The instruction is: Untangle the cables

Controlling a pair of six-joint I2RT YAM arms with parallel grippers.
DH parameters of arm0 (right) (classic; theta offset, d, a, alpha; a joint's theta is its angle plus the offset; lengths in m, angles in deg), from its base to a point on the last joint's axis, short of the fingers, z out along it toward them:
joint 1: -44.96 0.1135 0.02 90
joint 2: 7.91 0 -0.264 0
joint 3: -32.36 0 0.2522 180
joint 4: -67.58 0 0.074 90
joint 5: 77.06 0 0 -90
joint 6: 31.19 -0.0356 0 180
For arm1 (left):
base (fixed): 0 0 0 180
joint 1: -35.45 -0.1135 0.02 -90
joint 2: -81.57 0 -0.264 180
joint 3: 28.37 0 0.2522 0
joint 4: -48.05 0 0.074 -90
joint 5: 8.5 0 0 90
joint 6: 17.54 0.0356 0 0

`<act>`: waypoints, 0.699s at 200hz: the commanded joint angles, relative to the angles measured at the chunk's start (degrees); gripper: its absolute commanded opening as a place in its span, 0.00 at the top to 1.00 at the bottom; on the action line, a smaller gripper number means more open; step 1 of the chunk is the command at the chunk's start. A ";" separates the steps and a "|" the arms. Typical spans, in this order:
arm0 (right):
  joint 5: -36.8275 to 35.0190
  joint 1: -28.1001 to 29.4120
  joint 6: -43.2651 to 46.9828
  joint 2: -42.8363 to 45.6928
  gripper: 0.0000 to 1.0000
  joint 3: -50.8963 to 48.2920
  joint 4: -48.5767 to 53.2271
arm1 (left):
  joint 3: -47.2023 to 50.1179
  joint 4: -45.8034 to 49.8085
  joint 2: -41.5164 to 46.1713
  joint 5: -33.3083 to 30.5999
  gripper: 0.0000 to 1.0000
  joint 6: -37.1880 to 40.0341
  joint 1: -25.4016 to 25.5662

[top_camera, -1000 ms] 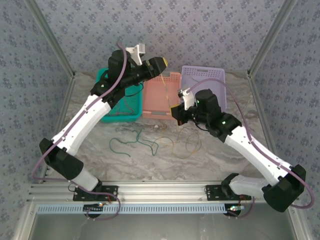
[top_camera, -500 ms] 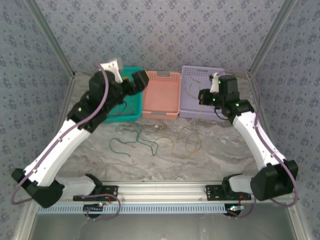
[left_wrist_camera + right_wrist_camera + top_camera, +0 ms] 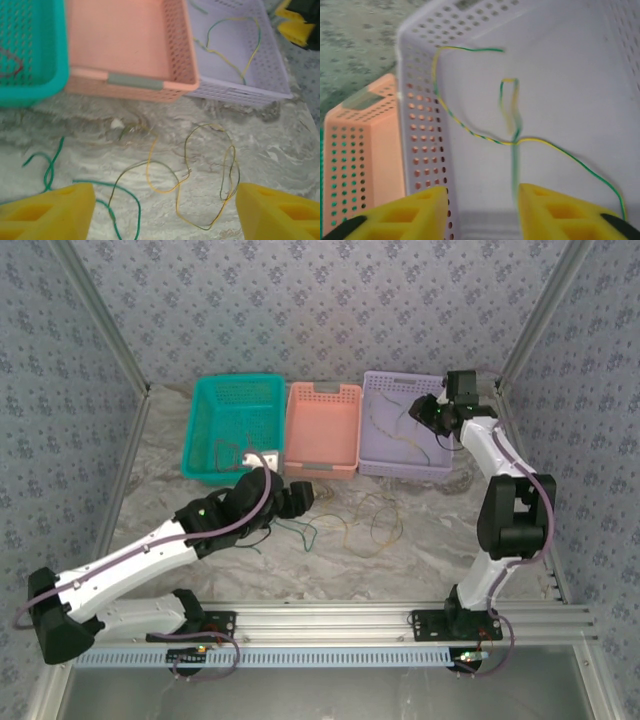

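Loose cables lie on the marble table: a green cable (image 3: 293,530) (image 3: 117,200), a yellow cable (image 3: 159,187) and a dark cable (image 3: 378,528) (image 3: 186,150) looping across each other. My left gripper (image 3: 299,498) (image 3: 165,214) moves well above them, open, with nothing between its yellow fingers (image 3: 50,212). A green-and-yellow cable (image 3: 392,428) (image 3: 480,136) lies in the purple basket (image 3: 402,468) (image 3: 420,125). My right gripper (image 3: 428,412) (image 3: 482,215) is above it with its jaws apart. A blurred strand of that cable runs down beside its right finger (image 3: 565,215).
A pink basket (image 3: 322,468) (image 3: 130,85) stands between the purple one and a teal basket (image 3: 195,430) (image 3: 35,92), which holds a thin dark-red wire (image 3: 12,65). All three line the back of the table, and patterned walls close in the sides.
My right arm carried the green-and-yellow cable from the table's middle to the purple basket and opened. My left arm swung from over the teal basket down toward the loose cables.
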 commanded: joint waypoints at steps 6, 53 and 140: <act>-5.43 1.25 1.41 8.03 0.45 -2.37 1.50 | 5.38 0.69 2.32 -2.15 0.34 -6.31 0.09; -15.94 13.83 1.59 29.19 0.47 -14.31 7.57 | 12.40 -0.18 3.07 -0.27 0.46 -10.71 0.06; -30.09 58.90 -15.15 31.50 0.52 -32.46 1.78 | 18.20 19.49 24.23 3.86 0.46 -13.71 -16.87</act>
